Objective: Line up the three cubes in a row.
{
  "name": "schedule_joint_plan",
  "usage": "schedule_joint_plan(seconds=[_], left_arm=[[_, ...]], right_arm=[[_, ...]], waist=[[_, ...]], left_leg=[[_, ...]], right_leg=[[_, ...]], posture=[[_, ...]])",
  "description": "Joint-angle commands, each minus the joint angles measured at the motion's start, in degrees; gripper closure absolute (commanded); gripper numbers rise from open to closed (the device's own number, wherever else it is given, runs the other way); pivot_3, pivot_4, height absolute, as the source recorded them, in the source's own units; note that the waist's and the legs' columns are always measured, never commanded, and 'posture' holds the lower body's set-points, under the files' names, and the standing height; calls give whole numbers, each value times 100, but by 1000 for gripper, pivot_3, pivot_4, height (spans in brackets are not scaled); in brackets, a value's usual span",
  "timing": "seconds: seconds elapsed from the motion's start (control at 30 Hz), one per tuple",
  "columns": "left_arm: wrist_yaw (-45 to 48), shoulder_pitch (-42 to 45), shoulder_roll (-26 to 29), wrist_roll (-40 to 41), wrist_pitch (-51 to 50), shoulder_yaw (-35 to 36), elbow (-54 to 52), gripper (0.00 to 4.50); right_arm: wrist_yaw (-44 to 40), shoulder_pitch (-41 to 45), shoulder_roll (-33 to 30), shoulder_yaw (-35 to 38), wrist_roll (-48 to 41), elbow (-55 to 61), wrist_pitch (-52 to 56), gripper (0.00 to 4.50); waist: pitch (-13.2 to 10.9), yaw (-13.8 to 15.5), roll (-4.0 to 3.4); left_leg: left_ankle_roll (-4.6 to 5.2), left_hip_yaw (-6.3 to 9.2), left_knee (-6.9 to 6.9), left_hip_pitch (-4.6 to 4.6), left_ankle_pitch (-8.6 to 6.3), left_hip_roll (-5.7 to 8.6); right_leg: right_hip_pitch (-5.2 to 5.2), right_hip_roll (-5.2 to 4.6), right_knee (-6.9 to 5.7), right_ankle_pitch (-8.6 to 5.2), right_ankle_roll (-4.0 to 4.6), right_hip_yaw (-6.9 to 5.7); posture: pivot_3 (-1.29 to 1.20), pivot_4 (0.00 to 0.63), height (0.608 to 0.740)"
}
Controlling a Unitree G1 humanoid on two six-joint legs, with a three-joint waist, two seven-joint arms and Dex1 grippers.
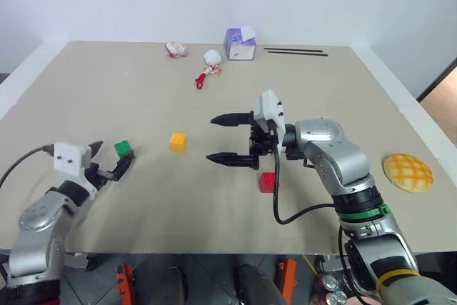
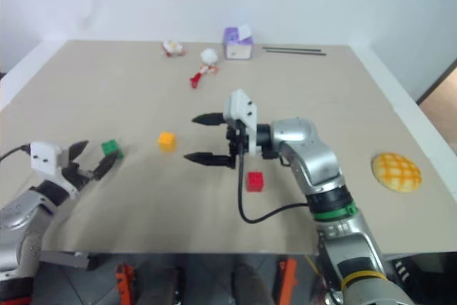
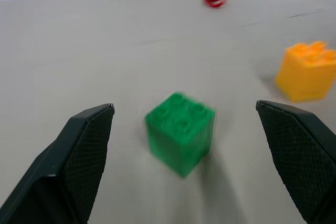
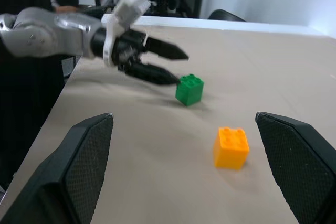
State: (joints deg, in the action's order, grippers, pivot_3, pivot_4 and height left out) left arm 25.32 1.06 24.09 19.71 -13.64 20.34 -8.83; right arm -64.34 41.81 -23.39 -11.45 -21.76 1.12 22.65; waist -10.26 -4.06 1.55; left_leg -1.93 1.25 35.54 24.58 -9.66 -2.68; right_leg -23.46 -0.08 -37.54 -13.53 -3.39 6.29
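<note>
Near the yellow-orange cube, taken as the landmark, the green cube is seen to its left and the red cube to its right and nearer the robot, so no straight row is formed yet. The left gripper is held spread wide and empty just short of the green cube, which is framed between its fingers in the left wrist view. The right gripper is likewise wide open and empty, raised above the table between the landmark and the red cube. The cubes are judged light, rigid and probably somewhat slick; flat opposite side walls should be pinched, not the studded top.
</note>
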Motion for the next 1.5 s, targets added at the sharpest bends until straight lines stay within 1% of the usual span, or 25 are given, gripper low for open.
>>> schedule_joint_plan(seconds=[0.03,0.17,0.27,0.37,0.5,0.8,1.27,1.5], left_arm=[[-741,162,-299,-330,22,-96,-219,0],[-1298,383,-737,-588,-5,-377,-264,0],[-1538,389,-1015,-740,-58,-662,-422,0],[-1843,361,-1243,-908,-154,-831,-500,0],[-2386,427,-1436,-1171,-239,-754,-457,0],[-2684,682,-1319,-1268,-203,-471,-108,0],[-3025,862,-1246,-1380,-193,-364,297,0],[-2852,959,-1218,-1282,-140,-385,410,0]], right_arm=[[55,231,101,-20,98,-46,-203,13],[70,272,176,-29,122,-75,-227,13],[74,279,187,-40,133,-69,-228,13],[89,269,181,-44,118,-21,-197,13],[94,240,147,-35,112,23,-168,13],[97,268,151,-46,146,-28,-203,13],[117,268,125,-8,180,-50,-234,13],[125,297,142,2,198,-95,-259,13]], waist=[[0,-1,0],[0,0,1],[1,-3,5],[1,-3,5],[1,-4,6],[1,-5,6],[1,-5,6],[0,-5,6]], left_leg=[[-3,-1,0,-1,2,0],[-12,1,0,0,8,1],[-14,0,0,0,9,1],[-14,2,-3,1,8,1],[-14,6,-5,0,8,0],[-15,8,-3,1,9,1],[-15,9,-5,1,9,1],[-16,9,-5,3,8,2]], right_leg=[[0,0,0,2,0,0],[1,2,0,8,-5,0],[2,2,1,20,-26,1],[0,5,1,18,-28,3],[0,10,0,18,-27,3],[1,11,1,17,-24,3],[0,12,1,18,-26,2],[0,11,1,17,-28,2]], posture=[[0,150,740],[0,150,740],[0,150,740],[0,150,740],[0,150,740],[0,150,740],[0,150,740],[0,150,740]])
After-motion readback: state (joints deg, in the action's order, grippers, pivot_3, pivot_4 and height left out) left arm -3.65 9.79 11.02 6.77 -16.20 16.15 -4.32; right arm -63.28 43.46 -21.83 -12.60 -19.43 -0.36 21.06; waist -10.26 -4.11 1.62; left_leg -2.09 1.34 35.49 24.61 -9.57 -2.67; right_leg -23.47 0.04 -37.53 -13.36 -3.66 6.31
